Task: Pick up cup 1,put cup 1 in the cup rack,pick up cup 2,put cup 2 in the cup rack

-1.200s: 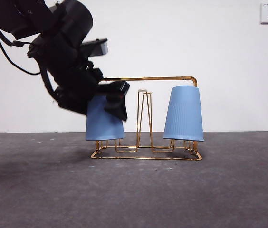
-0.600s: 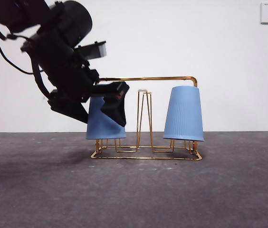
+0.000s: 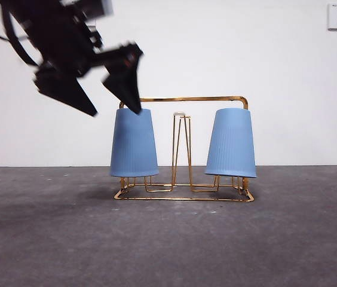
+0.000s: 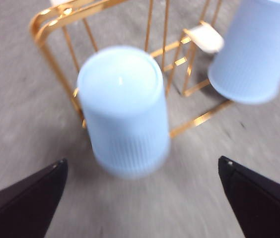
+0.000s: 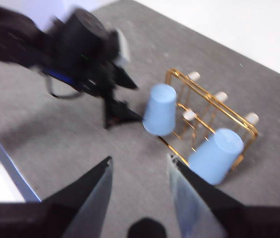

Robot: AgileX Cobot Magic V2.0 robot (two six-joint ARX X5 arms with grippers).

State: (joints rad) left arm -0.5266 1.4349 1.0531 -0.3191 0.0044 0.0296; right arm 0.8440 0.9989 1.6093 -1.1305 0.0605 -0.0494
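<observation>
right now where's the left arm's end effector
In the front view the left end effector hangs open at upper left, just above the upside-down blue cup on that end of the gold cup rack, not touching it.

The left gripper (image 3: 112,110) is motion-blurred; its arm runs off the frame's upper-left; the cup (image 4: 123,109) beneath it is sharp.
</observation>
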